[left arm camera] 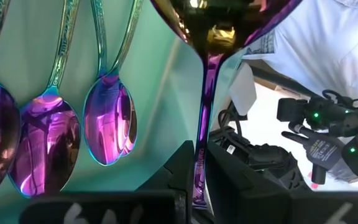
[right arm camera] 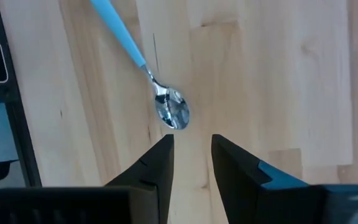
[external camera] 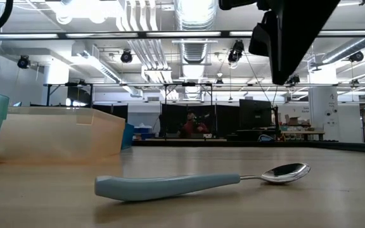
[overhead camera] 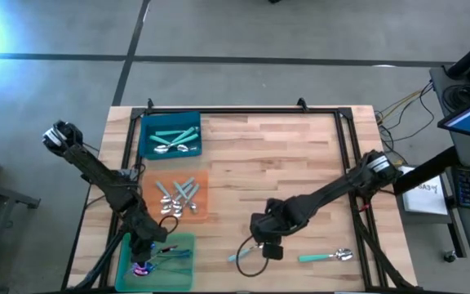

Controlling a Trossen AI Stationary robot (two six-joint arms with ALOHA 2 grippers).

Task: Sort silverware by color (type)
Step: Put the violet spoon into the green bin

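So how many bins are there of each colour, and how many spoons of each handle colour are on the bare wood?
Blue bin: 1
Orange bin: 1
Green bin: 1
Teal-handled spoon: 1
Pale-blue-handled spoon: 1
Total: 5

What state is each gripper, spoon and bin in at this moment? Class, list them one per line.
left gripper: shut on the iridescent spoon, above the green bin.
iridescent spoon: held by its thin handle.
right gripper: open, empty, above the pale-blue-handled spoon.
pale-blue-handled spoon: lying flat on the table, untouched.
teal-handled spoon: lying on the table, unsorted.
green bin: holds iridescent spoons.
blue bin: holds teal-handled spoons.
orange bin: holds silver utensils.
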